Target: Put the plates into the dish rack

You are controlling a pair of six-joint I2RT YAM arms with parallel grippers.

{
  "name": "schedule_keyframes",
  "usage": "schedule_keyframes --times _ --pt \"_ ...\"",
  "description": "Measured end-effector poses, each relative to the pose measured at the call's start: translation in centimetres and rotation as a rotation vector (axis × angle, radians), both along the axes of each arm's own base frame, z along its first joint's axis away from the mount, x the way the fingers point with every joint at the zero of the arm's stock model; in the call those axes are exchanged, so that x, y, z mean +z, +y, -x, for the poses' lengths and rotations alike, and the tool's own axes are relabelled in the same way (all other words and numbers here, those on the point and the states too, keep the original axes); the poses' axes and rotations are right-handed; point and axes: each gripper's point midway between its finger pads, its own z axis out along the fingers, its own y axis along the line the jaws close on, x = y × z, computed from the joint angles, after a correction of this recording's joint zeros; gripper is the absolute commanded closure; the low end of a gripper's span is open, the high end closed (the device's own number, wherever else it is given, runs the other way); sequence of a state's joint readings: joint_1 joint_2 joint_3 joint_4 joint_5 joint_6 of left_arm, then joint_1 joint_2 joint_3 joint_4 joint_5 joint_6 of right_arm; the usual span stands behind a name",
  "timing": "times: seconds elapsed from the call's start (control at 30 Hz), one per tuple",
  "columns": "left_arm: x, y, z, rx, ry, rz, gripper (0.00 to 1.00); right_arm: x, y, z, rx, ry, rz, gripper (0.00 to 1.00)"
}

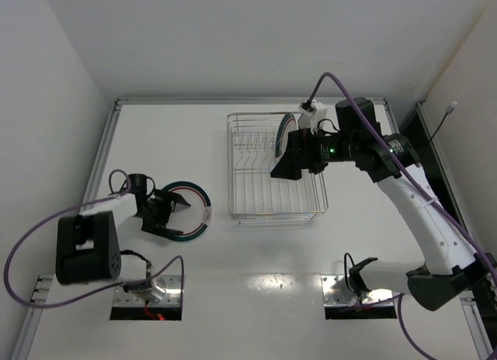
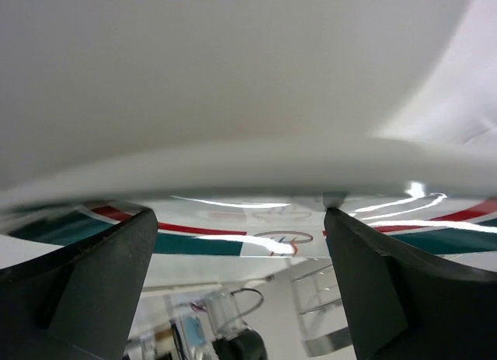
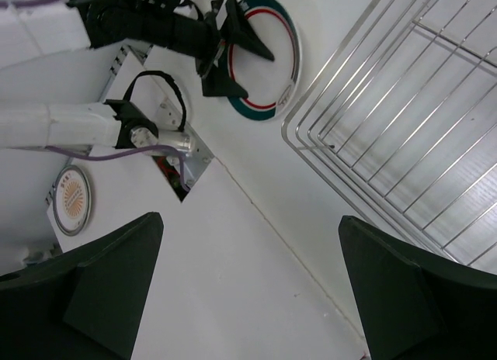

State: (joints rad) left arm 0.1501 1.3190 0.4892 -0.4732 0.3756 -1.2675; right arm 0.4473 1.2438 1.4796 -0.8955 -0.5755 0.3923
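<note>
White table (image 1: 256, 251): wide left jaws straddle plate (image 1: 194, 205), right jaws wide.

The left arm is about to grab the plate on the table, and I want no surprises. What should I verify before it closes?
1. Left gripper at the round white plate with teal-and-red rim rings: ok, fingers straddle its edge.
2. Left jaws wide enough: ok, open.
3. Rim seated deep enough between the fingers: cannot tell.
4. Right gripper out of the way: ok, open above the silver wire dish rack.
5. Free tines in the rack: ok, bare row beside one upright teal-rimmed plate.
</note>
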Motion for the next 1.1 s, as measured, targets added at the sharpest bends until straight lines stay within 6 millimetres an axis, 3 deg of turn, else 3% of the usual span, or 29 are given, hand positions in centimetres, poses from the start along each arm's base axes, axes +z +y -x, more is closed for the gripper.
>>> schedule_keyframes --times 0.17,0.37,0.6,0.97,1.1 --pt "0.6 -0.1 -4.7 -0.028 -0.048 0.036 0.11 0.9 0.0 -0.2 -0.007 -0.007 0.001 0.06" --pt "1.1 0.4 -6.8 -0.032 -0.116 0.001 0.11 1.5 0.0 -0.2 -0.006 -0.009 0.001 0.06" --pt "2.6 2.4 -11.4 -0.041 -0.258 -0.117 0.11 1.5 0.2 -0.7 -0.004 0.002 0.005 0.06" --pt "3.8 3.0 -12.8 -0.047 -0.317 -0.157 0.11 1.7 0.6 -1.1 0.01 0.006 0.003 0.06" --pt "6.6 3.2 -13.4 -0.072 -0.401 -0.188 0.11 1.9 0.7 -1.1 0.013 0.004 0.002 0.06"
